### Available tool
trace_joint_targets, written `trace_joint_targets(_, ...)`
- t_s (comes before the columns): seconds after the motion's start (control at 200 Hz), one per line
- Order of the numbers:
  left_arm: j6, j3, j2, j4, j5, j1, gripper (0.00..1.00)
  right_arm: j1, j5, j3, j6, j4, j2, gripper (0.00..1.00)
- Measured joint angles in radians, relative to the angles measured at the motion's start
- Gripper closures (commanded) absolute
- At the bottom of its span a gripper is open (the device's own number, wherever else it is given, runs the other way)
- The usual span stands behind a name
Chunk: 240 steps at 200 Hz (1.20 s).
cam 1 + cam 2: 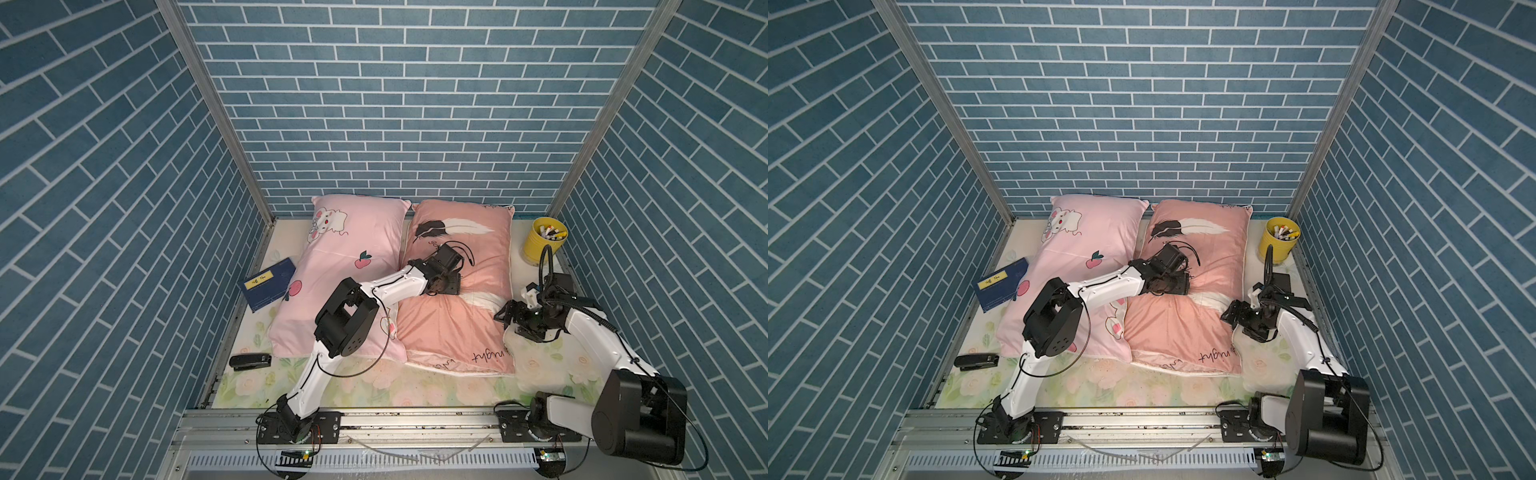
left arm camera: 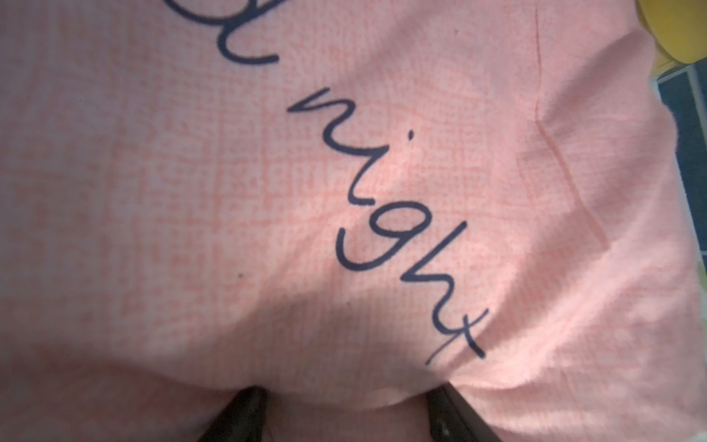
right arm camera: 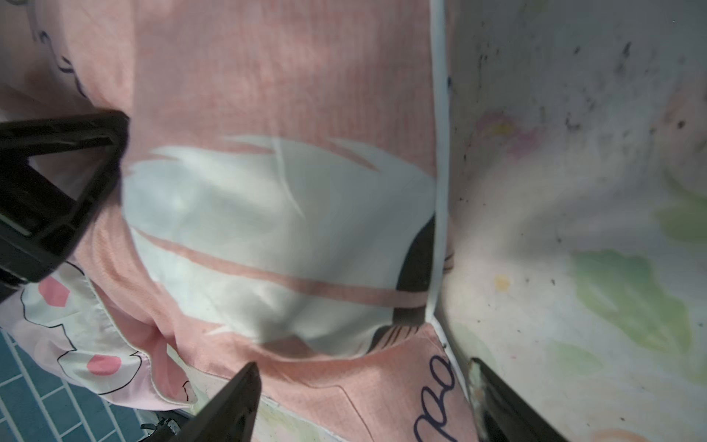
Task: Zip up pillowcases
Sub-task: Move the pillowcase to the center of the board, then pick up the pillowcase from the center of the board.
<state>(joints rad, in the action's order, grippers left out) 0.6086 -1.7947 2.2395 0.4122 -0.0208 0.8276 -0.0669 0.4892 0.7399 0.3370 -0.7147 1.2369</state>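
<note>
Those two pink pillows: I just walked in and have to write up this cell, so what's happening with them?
Two robot arms are working on the salmon pillowcase, which lies beside the bunny pillowcase on the flowered table. The left gripper presses down on its middle, jaws apart. The right gripper, open too, sits at its white-piped side edge, holding nothing. No zipper pull can be made out, so whether either is zipped cannot be told.
</note>
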Motion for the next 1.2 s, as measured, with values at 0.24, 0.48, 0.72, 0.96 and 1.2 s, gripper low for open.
trace_joint_targets(0.24,-0.012,-0.064,0.042,0.042,-0.019,-0.020,0.33,0.004,0.021,-0.050,0.008,0.028,0.016,0.11)
trace_joint_targets(0.48,-0.026,-0.127,0.080,0.078,-0.040,-0.043,0.33,0.027,-0.021,-0.061,0.033,0.033,0.036,0.09)
trace_joint_targets(0.72,-0.030,-0.138,0.085,0.084,-0.071,-0.063,0.33,0.068,0.001,-0.147,0.079,0.075,0.030,0.10)
trace_joint_targets(0.96,-0.030,-0.138,0.086,0.084,-0.087,-0.071,0.33,0.109,0.057,-0.179,0.121,0.098,-0.009,0.12)
trace_joint_targets(1.2,-0.030,-0.142,0.091,0.084,-0.091,-0.073,0.34,0.117,0.131,-0.195,0.166,0.052,-0.159,0.15)
